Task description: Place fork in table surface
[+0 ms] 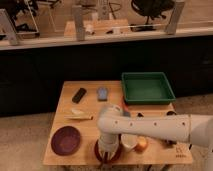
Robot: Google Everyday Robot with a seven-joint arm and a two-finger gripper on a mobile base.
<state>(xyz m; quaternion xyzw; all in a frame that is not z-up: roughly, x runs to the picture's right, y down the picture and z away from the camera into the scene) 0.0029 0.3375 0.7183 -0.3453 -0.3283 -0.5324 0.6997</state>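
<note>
The light-brown wooden table surface [90, 106] fills the middle of the camera view. My white arm reaches in from the right and bends down at the front of the table. The gripper [107, 149] points down into a dark red bowl [97, 151] near the front edge. I cannot make out the fork; the arm and the gripper hide the inside of the red bowl.
A green rectangular tray [148, 101] stands at the back right. A black brush [79, 95] and a blue object [102, 93] lie at the back. A flat pale-yellow item [79, 115] lies mid-left, a purple bowl [66, 140] front left. A white cup [129, 143] and an orange fruit [142, 145] sit beside the gripper.
</note>
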